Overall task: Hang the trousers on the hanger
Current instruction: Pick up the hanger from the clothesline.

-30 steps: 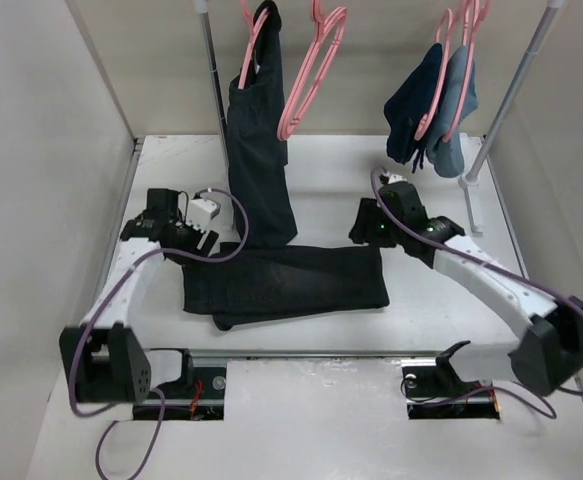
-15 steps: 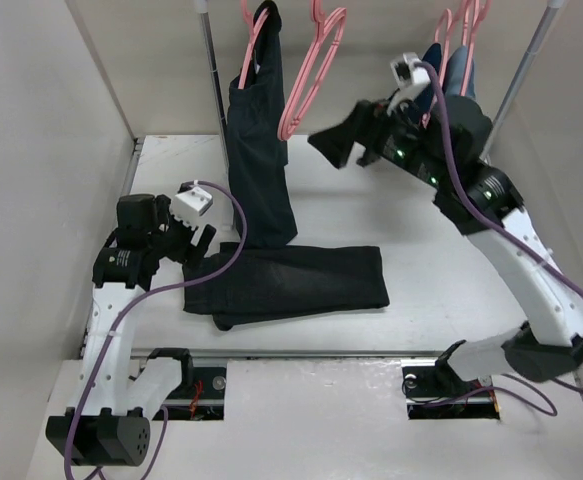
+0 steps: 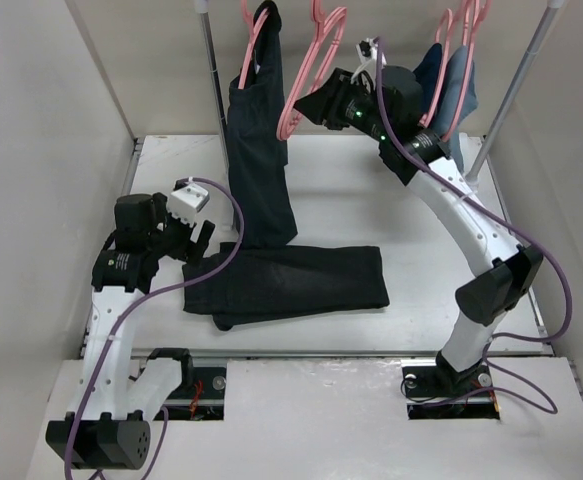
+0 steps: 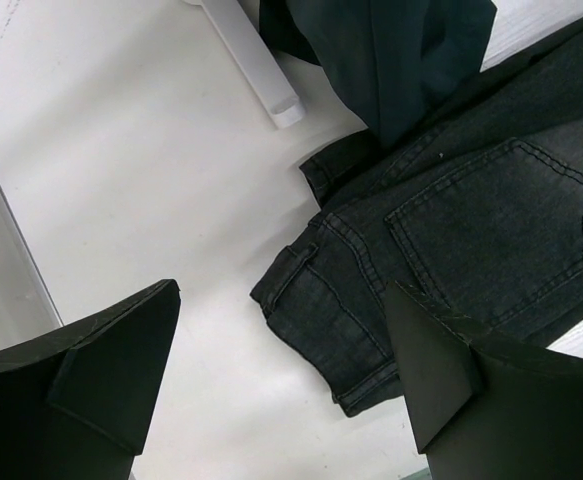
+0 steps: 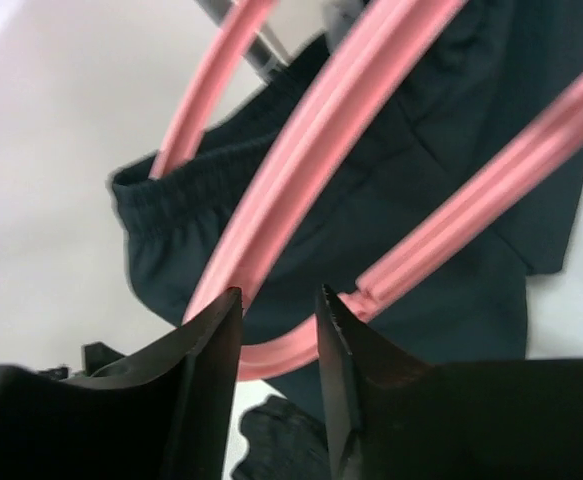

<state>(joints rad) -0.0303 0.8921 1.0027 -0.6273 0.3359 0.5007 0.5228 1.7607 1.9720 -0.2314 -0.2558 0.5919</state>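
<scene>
We see left gripper (image 4: 281, 372) raised, fingers wide apart, empty, above trousers (image 3: 301, 280) lying flat on table (image 3: 351, 190). Right gripper (image 5: 276, 340) has risen to hanger (image 5: 316, 125). Its fingers are narrowly apart with the bar beyond the tips, not gripped.

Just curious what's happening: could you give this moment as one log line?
left gripper open above trousers waistband | right gripper at empty pink hanger | trousers flat on table
</scene>
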